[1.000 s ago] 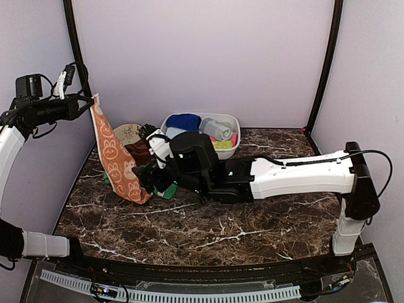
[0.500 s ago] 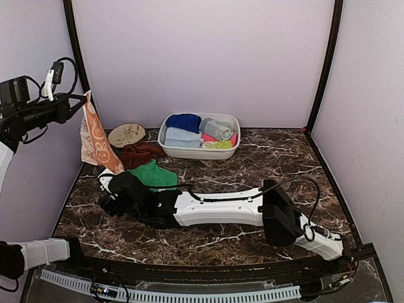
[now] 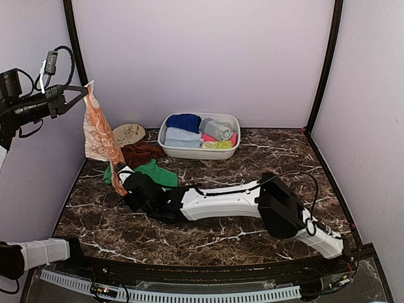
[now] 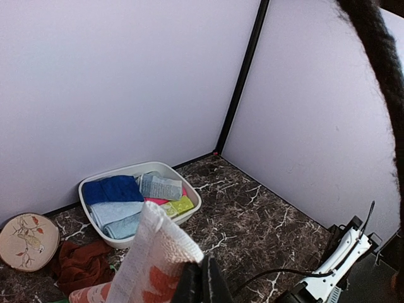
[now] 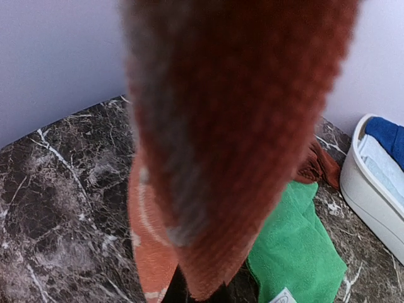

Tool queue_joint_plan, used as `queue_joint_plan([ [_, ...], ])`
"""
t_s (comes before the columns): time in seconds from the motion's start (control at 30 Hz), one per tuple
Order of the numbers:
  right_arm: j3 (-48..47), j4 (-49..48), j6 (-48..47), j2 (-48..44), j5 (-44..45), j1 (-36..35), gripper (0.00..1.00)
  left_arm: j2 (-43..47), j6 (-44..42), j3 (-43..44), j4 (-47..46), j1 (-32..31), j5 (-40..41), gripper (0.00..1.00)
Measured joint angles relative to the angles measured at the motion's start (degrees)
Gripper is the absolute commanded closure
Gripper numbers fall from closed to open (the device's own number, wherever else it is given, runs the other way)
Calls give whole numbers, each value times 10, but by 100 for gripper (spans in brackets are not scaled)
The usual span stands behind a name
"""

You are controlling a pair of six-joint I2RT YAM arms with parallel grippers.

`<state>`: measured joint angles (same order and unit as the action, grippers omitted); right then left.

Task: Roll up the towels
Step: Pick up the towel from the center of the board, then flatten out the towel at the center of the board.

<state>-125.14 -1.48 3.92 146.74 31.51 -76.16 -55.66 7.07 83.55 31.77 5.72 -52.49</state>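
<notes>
The left end effector is hovering high on a raised arm, clamping the top corner of the orange towel, which is hanging below it, its long axis slanting steeply down toward the right end effector. That one, its arm lying stretched low across the desk, is pinching the towel's bottom end, just above the desk.

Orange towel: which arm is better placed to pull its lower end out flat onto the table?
Right. The left gripper is pinching the orange towel by its top corner high up, while the right gripper sits low over the table, right at the hanging lower end.
</notes>
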Motion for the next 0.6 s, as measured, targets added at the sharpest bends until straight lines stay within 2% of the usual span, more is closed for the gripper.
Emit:
queue_joint_plan([
  [0.17,146,-32,10,-104,10,17,100,-5,18,14,-2,-1,-30,100],
  [0.4,395,-43,14,-375,15,37,100,-14,36,24,-27,-5,-41,100],
  [0.6,488,25,37,-596,-40,50,100,-32,52,20,-34,-51,-37,100],
])
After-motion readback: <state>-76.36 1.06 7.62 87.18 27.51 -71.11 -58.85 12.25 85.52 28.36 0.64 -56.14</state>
